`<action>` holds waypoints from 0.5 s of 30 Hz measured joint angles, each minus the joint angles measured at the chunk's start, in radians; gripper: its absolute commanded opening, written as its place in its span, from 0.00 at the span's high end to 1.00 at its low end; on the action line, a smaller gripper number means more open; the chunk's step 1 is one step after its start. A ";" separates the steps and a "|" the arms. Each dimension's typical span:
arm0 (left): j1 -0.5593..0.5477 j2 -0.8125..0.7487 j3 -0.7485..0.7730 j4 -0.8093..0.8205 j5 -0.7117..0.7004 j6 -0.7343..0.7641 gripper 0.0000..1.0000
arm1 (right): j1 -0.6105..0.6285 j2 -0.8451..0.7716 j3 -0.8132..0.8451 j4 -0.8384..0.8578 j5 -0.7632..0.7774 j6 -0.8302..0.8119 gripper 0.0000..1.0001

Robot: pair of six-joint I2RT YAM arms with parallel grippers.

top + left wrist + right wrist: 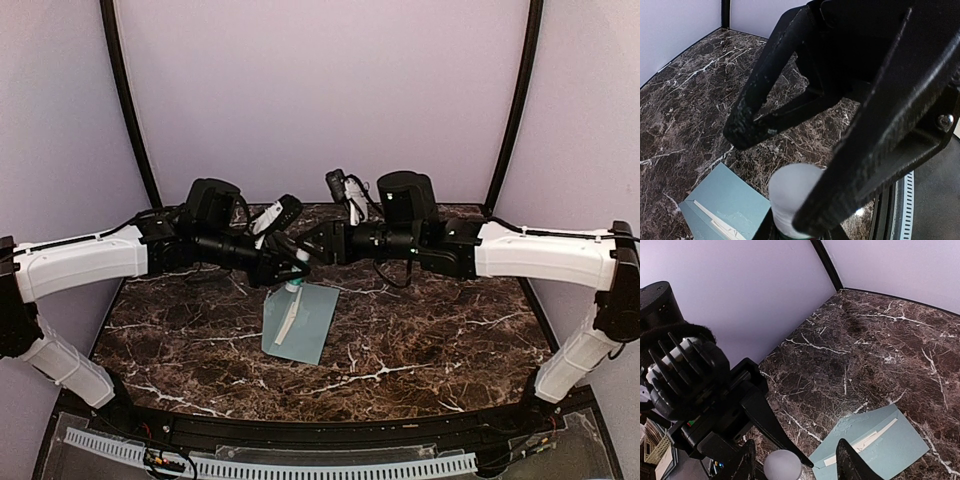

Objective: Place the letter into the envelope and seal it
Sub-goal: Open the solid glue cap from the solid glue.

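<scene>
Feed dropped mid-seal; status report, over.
Left gripper shut on white-capped stick. Right gripper open, straddling its cap. Envelope flat on table, cream strip showing. Nothing blocking.

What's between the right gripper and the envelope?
A white-capped stick, held by the left gripper over the envelope. Top view shows it; the right wrist view has its cap between the open fingers of the right gripper.

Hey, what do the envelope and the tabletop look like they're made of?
The envelope looks like matte teal paper: flat, thin, sharply creased. The tabletop looks like polished dark brown marble or a marble-look laminate: white veins, slight sheen.
</scene>
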 measured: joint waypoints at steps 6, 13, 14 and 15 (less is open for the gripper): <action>0.000 0.000 -0.003 0.006 -0.001 -0.001 1.00 | 0.011 0.036 0.017 0.000 -0.046 0.017 0.68; 0.000 0.000 -0.005 0.006 -0.007 -0.010 0.90 | 0.013 0.045 0.018 0.000 -0.058 0.021 0.98; 0.000 0.001 -0.005 0.006 -0.008 -0.012 0.77 | 0.013 0.045 0.018 0.000 -0.054 0.022 1.00; 0.000 0.001 -0.005 0.006 -0.010 -0.013 0.70 | 0.013 0.045 0.018 0.000 -0.053 0.021 1.00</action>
